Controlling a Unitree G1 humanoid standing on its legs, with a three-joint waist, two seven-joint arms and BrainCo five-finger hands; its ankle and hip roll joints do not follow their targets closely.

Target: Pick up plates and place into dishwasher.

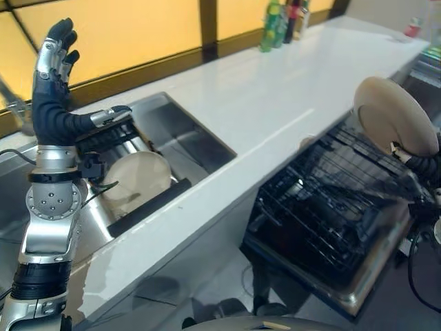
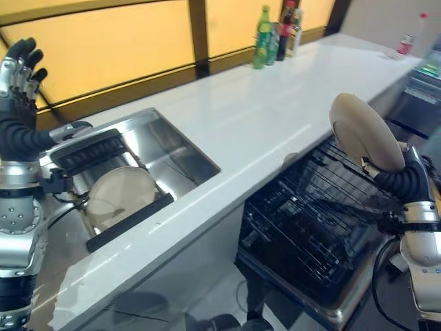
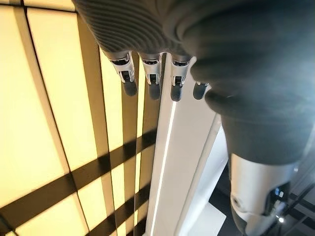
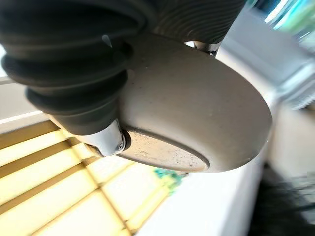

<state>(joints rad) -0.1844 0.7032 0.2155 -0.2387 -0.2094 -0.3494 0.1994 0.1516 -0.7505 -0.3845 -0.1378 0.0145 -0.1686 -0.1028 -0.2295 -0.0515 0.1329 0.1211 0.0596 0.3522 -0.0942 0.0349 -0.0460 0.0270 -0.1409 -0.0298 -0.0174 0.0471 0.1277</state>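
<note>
- White counter [image 1: 275,103] running from near left to far right, with a faint seam across it.
- Steel sink [image 2: 176,155] sunk into counter at left; dark rack [image 2: 89,152] along its far left side, dark bar [image 2: 127,222] across its near edge.
- Green bottle [image 2: 261,29] at counter's far edge, upright; darker bottles [image 2: 288,26] just beside it on the right, close together.
- Small red-and-white item [image 2: 406,43] at far right of counter, too small to tell.
- Yellow panels [image 1: 138,31] behind counter, split by dark upright bars.
</note>
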